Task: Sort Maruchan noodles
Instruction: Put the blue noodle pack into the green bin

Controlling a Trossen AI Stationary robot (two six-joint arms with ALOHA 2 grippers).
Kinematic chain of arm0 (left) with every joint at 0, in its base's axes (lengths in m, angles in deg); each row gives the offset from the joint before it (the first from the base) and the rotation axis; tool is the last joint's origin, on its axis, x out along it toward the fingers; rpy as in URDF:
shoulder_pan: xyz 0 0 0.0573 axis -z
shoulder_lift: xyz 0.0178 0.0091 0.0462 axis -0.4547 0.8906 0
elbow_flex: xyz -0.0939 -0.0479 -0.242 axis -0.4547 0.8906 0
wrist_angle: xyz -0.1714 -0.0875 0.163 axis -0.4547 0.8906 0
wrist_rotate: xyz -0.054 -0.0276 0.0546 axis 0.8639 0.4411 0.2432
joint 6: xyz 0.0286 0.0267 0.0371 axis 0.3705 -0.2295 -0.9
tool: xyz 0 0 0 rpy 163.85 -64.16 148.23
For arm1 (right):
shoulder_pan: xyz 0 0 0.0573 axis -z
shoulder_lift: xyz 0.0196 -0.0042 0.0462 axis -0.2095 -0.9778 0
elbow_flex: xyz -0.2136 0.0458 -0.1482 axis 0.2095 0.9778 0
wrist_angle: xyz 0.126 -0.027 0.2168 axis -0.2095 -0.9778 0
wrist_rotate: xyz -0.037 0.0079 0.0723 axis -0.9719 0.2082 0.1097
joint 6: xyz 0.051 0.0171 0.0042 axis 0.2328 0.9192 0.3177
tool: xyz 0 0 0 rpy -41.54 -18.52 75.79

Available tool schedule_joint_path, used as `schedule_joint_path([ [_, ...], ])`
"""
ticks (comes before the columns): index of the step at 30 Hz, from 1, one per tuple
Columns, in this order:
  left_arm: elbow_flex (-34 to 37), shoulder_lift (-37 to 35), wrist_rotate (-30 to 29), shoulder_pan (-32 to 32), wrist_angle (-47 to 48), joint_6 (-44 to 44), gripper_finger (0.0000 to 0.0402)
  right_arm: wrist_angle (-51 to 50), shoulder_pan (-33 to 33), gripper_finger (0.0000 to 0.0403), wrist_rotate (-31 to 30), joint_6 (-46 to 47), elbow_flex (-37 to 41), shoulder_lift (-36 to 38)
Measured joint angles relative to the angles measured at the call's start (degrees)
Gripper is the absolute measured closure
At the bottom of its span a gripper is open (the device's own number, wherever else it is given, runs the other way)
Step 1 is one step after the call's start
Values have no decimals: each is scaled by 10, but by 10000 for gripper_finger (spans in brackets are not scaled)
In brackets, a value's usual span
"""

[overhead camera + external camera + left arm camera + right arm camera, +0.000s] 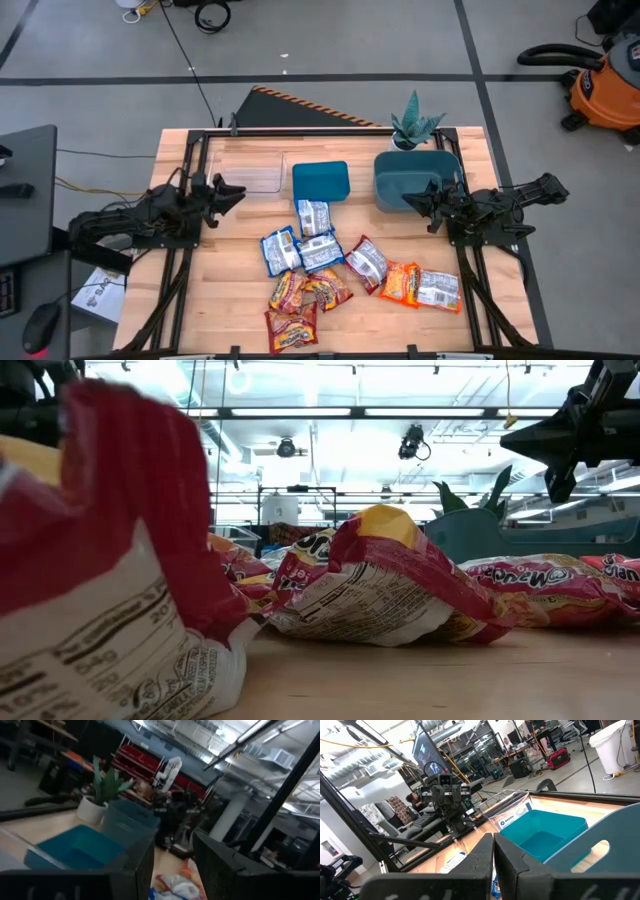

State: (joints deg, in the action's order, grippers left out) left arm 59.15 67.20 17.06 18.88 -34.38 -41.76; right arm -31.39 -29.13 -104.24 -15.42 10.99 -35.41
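Note:
The Maruchan noodles lie loose in the middle of the table, toward its near edge: blue-and-white packets (313,217), red-and-yellow packets (290,327) and orange packets (402,283). In the low view a red packet (110,590) fills the near left and others (380,590) lie flat behind it. My left gripper (232,190) (174,865) hovers open at the table's left, pointing toward the middle. My right gripper (412,200) (493,855) hovers shut at the right, beside the deep teal bin (415,178). Neither holds anything.
A flat teal bin (321,182) stands behind the packets, with a clear tray (245,165) to its left. A potted plant (415,125) sits at the far edge behind the deep bin. Bare wood (230,290) lies left of the packets.

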Motion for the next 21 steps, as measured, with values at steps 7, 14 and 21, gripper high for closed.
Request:
schedule_joint_path([
  [7, 0, 0, -20, 0, 0, -25, 260, 63, 0, 384, -9, 3, 0, 0],
  [14, 0, 0, -20, 0, -1, -27, 260, 123, 0, 384, -5, 6, 0, 0],
  [21, 0, 0, -30, 0, -2, -14, 260, 137, 0, 384, -5, 4, 0, 0],
])
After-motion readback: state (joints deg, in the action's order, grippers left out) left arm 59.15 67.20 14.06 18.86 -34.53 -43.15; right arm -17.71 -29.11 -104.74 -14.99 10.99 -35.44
